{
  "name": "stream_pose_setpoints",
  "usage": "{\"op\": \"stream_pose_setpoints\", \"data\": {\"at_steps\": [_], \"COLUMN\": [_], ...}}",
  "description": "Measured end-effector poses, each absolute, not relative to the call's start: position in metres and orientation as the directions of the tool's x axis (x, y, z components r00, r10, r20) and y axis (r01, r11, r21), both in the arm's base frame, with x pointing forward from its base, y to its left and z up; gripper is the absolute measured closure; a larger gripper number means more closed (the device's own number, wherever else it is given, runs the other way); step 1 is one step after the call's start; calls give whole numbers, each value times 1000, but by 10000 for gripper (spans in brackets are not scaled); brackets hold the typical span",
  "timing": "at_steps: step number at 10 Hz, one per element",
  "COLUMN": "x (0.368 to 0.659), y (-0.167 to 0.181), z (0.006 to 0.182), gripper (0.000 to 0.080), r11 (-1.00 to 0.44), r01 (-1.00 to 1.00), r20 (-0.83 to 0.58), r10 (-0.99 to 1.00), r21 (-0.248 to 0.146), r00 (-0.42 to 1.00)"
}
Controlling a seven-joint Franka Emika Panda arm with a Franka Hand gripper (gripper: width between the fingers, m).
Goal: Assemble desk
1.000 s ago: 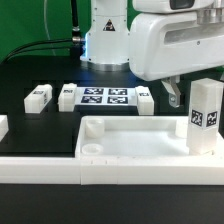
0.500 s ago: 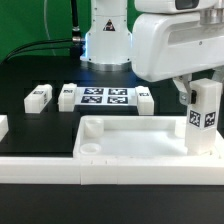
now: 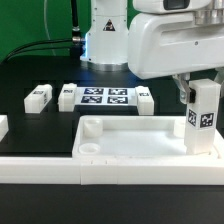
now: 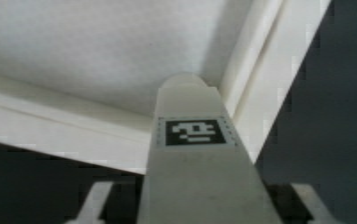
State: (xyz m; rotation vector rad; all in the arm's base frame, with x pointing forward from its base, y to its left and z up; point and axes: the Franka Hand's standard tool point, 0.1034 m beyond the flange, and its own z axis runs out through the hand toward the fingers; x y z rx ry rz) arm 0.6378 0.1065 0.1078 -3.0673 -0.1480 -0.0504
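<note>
The white tray-like tabletop (image 3: 130, 160) lies at the front of the table. One white square leg (image 3: 203, 118) with a tag stands upright in its corner at the exterior view's right. My gripper (image 3: 190, 92) is at the top part of that leg. In the wrist view the leg (image 4: 200, 150) runs between my fingers (image 4: 107, 200), and the jaws are closed on it. The tabletop's rim and floor (image 4: 86, 50) show beyond the leg. My gripper (image 4: 203, 205) holds the leg.
Three loose tagged legs (image 3: 38, 96), (image 3: 68, 97), (image 3: 145, 98) lie beside the marker board (image 3: 105, 97) at the back. A long white rail (image 3: 40, 168) runs along the front. Another white part (image 3: 3, 126) shows at the left edge. The arm's base (image 3: 105, 40) stands behind.
My gripper has closed on the upright leg's top. The leg stays standing in the corner.
</note>
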Motion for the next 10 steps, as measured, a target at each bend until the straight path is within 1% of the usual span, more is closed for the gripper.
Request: {"op": "stream_pose_setpoints", "data": {"at_steps": [2, 4, 6, 7, 8, 10], "x": [638, 637, 637, 637, 636, 635], "y": [107, 108, 108, 109, 110, 111], "z": [108, 108, 108, 107, 107, 107], "gripper": [512, 512, 512, 512, 511, 511], "r11": [-987, -927, -810, -745, -710, -532], "r01": [-134, -362, -579, -661, -699, -843], "r20": [16, -7, -33, -48, -53, -84], "r10": [-136, -363, -579, -660, -697, -839], "r21": [-93, -96, -95, -95, -92, -74], "r00": [991, 932, 815, 750, 715, 537]}}
